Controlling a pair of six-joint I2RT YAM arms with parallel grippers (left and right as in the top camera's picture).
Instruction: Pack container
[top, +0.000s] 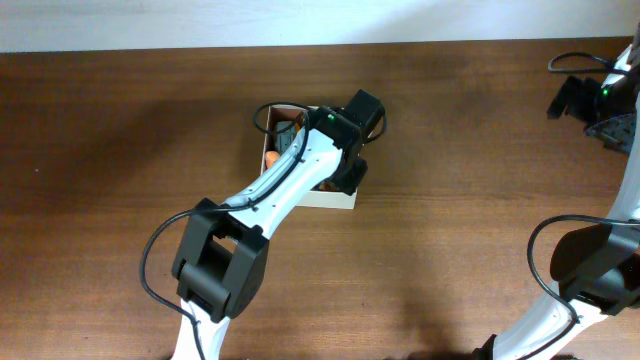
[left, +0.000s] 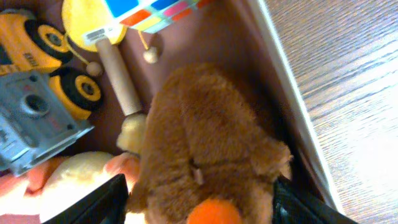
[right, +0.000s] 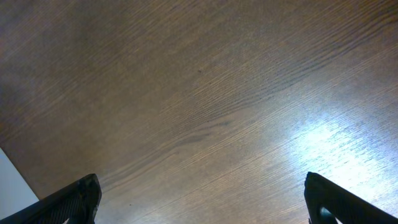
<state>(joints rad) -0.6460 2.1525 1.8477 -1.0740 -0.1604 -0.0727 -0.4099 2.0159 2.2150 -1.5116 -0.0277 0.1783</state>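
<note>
The container is a shallow cream-walled box with a pinkish-brown inside, at the table's middle; its wall also shows in the left wrist view. My left gripper reaches down into its right side. In the left wrist view its fingers are on either side of a brown plush toy with an orange spot, pressed against its fur. The plush lies along the box's wall. My right gripper is open and empty above bare wood at the far right.
Other toys lie in the box: a yellow wheeled vehicle, a grey camera-like toy, a wooden-handled toy, a multicoloured block and a pale yellow and pink toy. Brown wooden table surrounds the box.
</note>
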